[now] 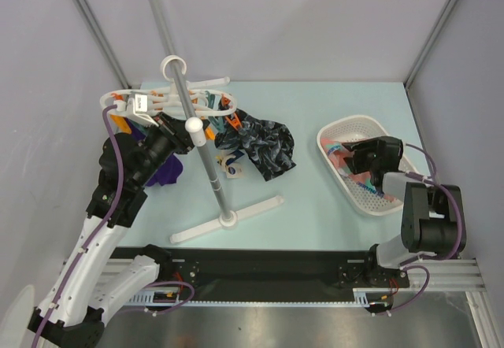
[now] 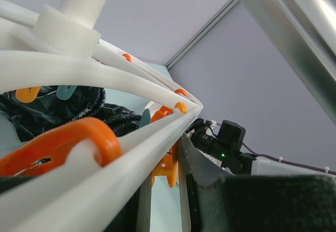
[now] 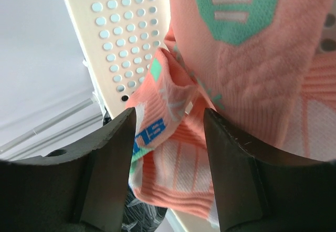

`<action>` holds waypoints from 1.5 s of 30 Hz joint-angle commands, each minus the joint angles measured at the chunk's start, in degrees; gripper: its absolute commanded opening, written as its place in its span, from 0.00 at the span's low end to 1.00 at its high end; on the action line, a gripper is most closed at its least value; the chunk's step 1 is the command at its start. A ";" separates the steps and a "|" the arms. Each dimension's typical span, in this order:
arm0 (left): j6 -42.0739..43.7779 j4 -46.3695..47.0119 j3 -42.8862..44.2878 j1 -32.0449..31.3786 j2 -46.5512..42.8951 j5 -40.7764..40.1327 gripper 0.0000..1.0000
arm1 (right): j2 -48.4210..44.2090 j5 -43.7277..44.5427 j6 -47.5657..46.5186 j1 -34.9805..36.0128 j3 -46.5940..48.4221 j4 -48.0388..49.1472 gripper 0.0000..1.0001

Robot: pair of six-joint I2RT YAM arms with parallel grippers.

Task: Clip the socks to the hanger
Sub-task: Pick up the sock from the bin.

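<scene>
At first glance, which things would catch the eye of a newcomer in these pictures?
The white hanger with its orange and teal clips stands out at the left, hung on the grey pole stand, with a black-grey marbled sock hanging from its right side. At the right, the right claw is down in the white basket, its fingers on either side of a fold of the salmon-pink sock.
</scene>
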 commanded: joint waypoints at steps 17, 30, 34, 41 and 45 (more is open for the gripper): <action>-1.24 -3.87 0.54 0.11 -0.08 -1.28 0.00 | 5.15 3.37 -6.12 1.98 12.20 -4.15 0.25; -4.23 -4.13 -0.52 0.11 -0.87 0.39 0.00 | -15.06 -9.51 -42.60 6.02 28.19 -25.07 0.02; -4.14 -4.75 -0.87 0.11 -1.66 -0.14 0.00 | -19.64 -27.15 -40.78 9.36 29.26 -25.17 0.02; -4.05 -4.66 -1.04 0.11 -1.49 0.83 0.00 | -21.14 -31.52 -46.91 29.03 38.39 -34.81 0.00; -3.97 -3.43 -1.31 0.11 -0.88 1.62 0.00 | -20.53 -30.72 -49.20 35.55 41.30 -35.19 0.00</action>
